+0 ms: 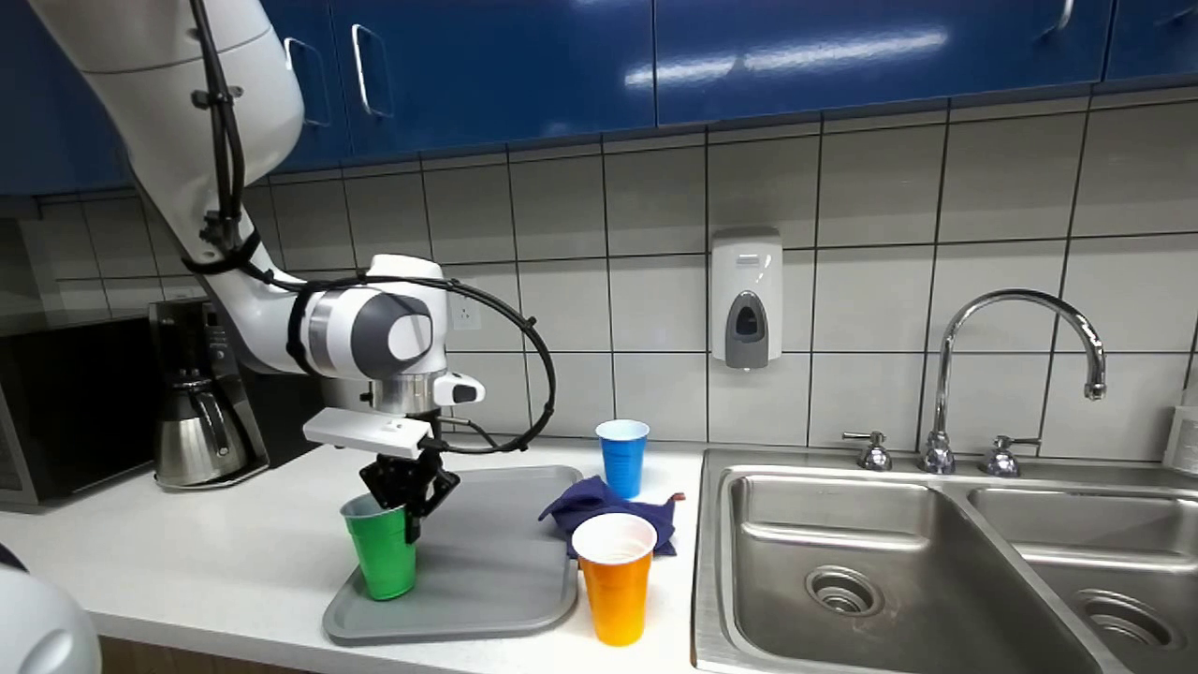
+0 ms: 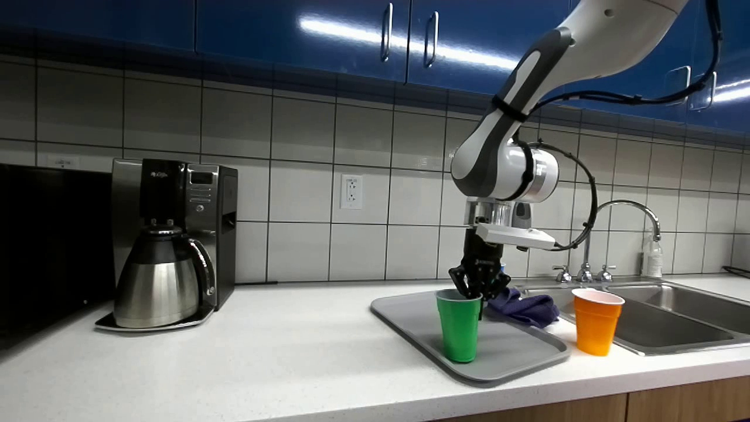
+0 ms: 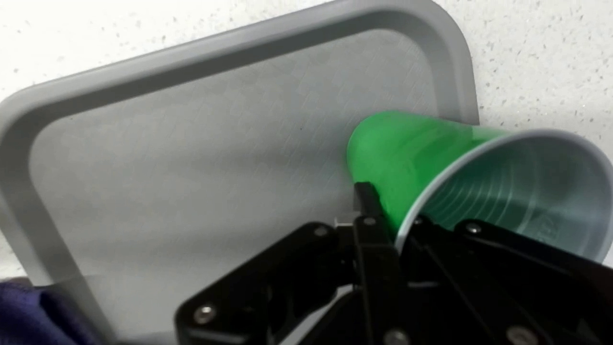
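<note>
While the fingers (image 3: 376,249) pinch its side, one outside and one within the mouth, the green cup (image 3: 407,148) sits over the gray tray (image 3: 191,158), at the tray's end by the front of the white table (image 2: 281,357). Mouth up, leaning slightly; can't tell whether the base bears on the tray. Embossed mark inside the cup, illegible. Pale lettering on the black housing (image 2: 483,258) above the fingers, too small to read.

Purple cloth (image 1: 604,510) bunched at the tray's edge toward the steel sink (image 1: 713,552). Orange cup (image 1: 616,599) upright, just beside the tray on that same side, toward the front. Blue cup (image 1: 622,468) upright near the tray's back corner, behind the cloth.

Farther out: sink past the orange cup as seen from the tray, chrome faucet (image 1: 1015,295) at its back. Bottle (image 2: 652,258) well apart from the tray, behind the sink; label print unreadable. Tiled wall (image 1: 562,309) behind the tray carries an outlet (image 2: 351,191) with a fine line of print across its top, illegible, and, toward the sink, a white soap dispenser (image 1: 746,309), faint mark near the top, also unreadable.

Opposite side of the tray from the sink, well apart: coffee maker (image 2: 204,211) with steel carafe (image 2: 156,293). Pale script logo on its black front, too small to be sure of; small display and buttons on its panel, captions too fine to read.
</note>
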`<state>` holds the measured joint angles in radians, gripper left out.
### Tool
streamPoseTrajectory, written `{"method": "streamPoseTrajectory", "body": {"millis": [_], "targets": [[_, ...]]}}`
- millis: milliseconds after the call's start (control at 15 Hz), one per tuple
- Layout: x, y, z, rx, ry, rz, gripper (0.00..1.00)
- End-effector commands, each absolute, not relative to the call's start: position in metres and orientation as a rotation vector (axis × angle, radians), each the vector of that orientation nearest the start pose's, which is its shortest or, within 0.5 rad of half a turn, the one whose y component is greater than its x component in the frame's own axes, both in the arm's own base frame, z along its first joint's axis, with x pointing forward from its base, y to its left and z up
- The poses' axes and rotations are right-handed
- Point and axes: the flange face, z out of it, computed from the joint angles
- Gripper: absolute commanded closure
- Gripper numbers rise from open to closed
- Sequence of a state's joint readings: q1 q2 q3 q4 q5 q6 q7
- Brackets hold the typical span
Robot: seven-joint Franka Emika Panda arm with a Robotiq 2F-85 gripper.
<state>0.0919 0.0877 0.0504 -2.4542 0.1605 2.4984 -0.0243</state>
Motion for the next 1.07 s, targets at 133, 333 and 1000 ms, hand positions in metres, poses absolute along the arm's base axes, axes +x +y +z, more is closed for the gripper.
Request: {"method": "streamPoseTrajectory", "body": {"millis": [133, 333, 1000], "targets": [[0.465, 0.067, 0.257, -3.033, -0.144, 0.135, 0.5], [0.461, 0.067, 0.262, -3.04, -0.168, 0.133, 0.28], [0.449, 0.066, 0.31, -3.042, -0.242, 0.047, 0.0]]}}
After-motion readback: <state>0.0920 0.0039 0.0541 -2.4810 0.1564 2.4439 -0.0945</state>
